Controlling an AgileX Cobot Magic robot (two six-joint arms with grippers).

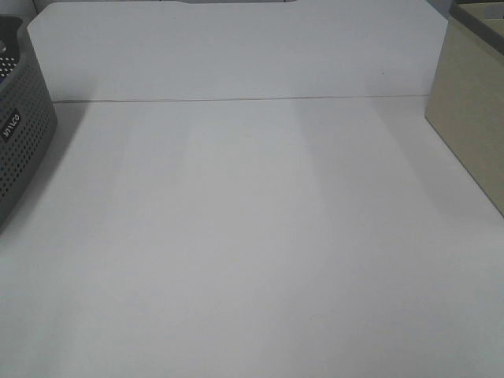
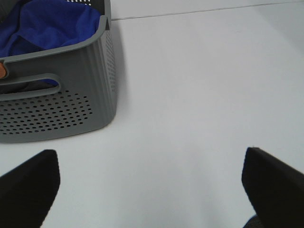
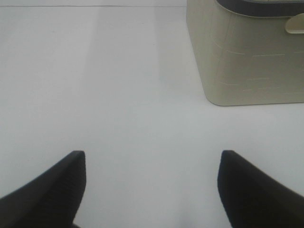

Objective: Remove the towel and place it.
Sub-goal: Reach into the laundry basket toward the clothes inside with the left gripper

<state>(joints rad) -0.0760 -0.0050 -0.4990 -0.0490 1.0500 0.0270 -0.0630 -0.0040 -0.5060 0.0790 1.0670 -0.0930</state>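
The royal-blue towel (image 2: 45,26) lies crumpled inside a grey perforated basket (image 2: 57,109), seen in the left wrist view. The basket also shows at the left edge of the exterior high view (image 1: 20,134), where the towel is hidden. My left gripper (image 2: 149,190) is open and empty, well above the white table, a short way from the basket's near side. My right gripper (image 3: 152,187) is open and empty over the table, near a beige bin (image 3: 247,57). Neither gripper shows in the exterior high view.
The beige bin with a dark rim stands at the right edge (image 1: 472,110). A white table (image 1: 252,236) lies between basket and bin, with a white back panel (image 1: 236,47) behind. A small orange thing (image 2: 2,71) shows at the basket's handle.
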